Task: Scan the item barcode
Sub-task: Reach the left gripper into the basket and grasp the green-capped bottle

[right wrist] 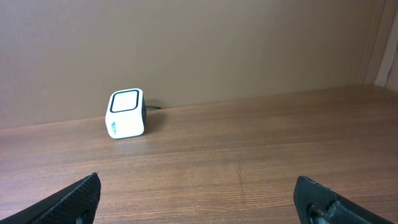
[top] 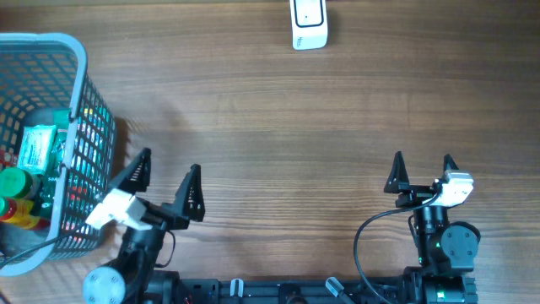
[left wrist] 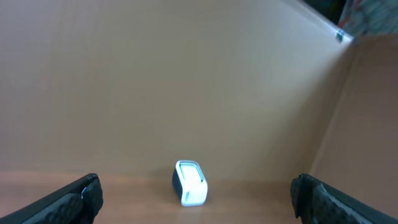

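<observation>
the left gripper [top: 170, 165] hangs over the near part of the worktop [top: 278, 127], close to the left edge. its two fingers [left wrist: 71, 202] are spread as wide as they go and nothing is between them. the right gripper [top: 423, 160] hangs over the near part too, closer to the right edge, with its jaws also wide apart and holding nothing.

the scanner [top: 309, 25], a small white box, stands at the far edge of the worktop, a little right of the middle. it is well apart from both grippers and lies ahead of them, between their two lines. in the left wrist view the scanner [left wrist: 189, 182] shows small and low, about in the middle between the two dark fingers. in the right wrist view the scanner [right wrist: 126, 113] stands left of the middle, with a square window in a dark frame on its slanted top face, and a dark cable [right wrist: 155, 107] goes out behind it.

the basket [top: 80, 84], light blue with a grid wall, stands at the left edge of the worktop, just beside the left gripper. the left finger of this gripper is very near the basket wall; i cannot tell if they touch. inside the basket lie a green and white packet [top: 38, 145] and, nearer to the robot, a bottle [top: 13, 181] with a green cap, with some red and yellow things beside it that are too much hidden to name. no barcode can be read on them.
</observation>
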You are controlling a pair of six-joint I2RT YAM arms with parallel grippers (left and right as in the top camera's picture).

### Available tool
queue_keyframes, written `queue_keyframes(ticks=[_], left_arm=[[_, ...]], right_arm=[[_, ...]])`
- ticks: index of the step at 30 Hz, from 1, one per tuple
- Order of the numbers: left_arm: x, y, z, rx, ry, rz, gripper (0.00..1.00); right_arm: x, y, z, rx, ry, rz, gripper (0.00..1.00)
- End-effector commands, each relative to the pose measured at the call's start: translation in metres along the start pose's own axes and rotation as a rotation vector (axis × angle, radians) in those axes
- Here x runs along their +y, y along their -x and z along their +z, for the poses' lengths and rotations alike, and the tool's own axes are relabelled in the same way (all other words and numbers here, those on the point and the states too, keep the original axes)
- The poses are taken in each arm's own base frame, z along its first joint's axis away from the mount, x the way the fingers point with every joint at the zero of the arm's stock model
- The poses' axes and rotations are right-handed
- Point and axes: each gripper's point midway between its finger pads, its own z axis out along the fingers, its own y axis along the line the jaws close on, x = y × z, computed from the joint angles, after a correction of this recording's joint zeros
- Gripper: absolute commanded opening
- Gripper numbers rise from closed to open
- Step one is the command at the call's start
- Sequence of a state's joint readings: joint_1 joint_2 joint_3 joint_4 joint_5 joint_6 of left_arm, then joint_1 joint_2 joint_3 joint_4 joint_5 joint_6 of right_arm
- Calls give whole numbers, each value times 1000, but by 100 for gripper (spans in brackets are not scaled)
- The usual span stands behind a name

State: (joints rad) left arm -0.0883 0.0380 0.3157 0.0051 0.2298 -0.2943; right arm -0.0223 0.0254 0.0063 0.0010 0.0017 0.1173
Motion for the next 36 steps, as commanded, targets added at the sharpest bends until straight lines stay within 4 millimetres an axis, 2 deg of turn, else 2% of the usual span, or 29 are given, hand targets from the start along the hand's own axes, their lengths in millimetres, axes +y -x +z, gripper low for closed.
queue_keyframes(ticks=[1, 6, 12, 15, 18, 20, 22, 25, 27, 32, 34, 36], left_arm=[[-15, 40, 6, -36, -21, 5, 100], [-24, 93, 30, -36, 9, 84, 100], [-1, 151, 63, 9, 222, 157, 100], [26, 182, 72, 25, 429, 182, 100], [54, 202, 65, 86, 657, 200, 100], [63, 207, 58, 142, 748, 216, 100], [66, 202, 56, 199, 772, 223, 100], [71, 184, 47, 288, 793, 233, 100], [79, 184, 41, 295, 851, 248, 100], [123, 208, -7, 164, 1274, 245, 100], [140, 201, -24, 159, 1379, 177, 100], [160, 184, -47, 196, 1482, 63, 100]], right_arm=[[-4, 0, 0, -3, -20, -13, 100], [-4, 0, 0, -3, -20, -12, 100], [-4, 0, 0, -3, -20, -12, 100], [-4, 0, 0, -3, -20, -13, 100], [-4, 0, 0, -3, -20, -12, 100], [-4, 0, 0, -3, -20, -13, 100], [-4, 0, 0, -3, -20, -13, 100], [-4, 0, 0, -3, -20, -13, 100], [-4, 0, 0, -3, -20, -12, 100], [-4, 0, 0, -3, -20, -12, 100], [-4, 0, 0, -3, -20, -13, 100], [-4, 0, 0, -3, -20, -13, 100]])
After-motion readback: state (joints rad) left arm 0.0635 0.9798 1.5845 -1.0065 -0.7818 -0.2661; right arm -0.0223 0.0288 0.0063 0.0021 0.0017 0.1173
